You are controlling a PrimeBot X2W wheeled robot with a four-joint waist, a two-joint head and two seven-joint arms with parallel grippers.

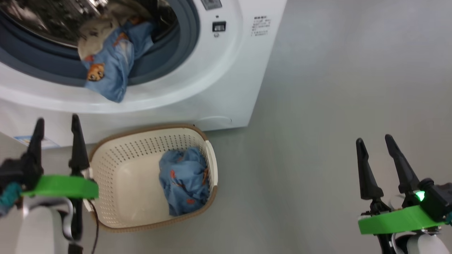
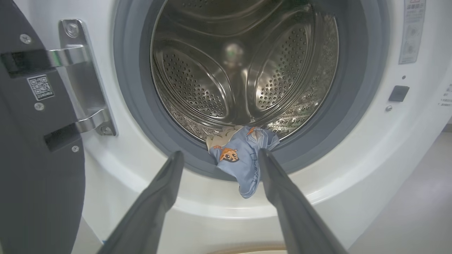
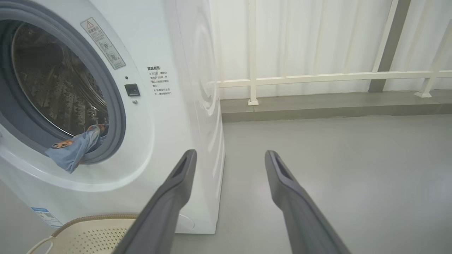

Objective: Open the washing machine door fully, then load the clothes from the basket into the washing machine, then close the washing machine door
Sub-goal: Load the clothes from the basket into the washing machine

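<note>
Left gripper (image 1: 56,121) and right gripper (image 1: 374,139) gape wide, empty. A blue garment (image 1: 183,180) lies in the basket (image 1: 116,165) just right of the left gripper; pinch its bunched middle. Ahead, another garment (image 1: 106,70) hangs over the washing machine (image 1: 226,70) rim; push it in.

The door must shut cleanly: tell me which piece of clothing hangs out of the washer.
The bear-print piece draped over the grey seal; the other piece lies bunched in the basket.
</note>
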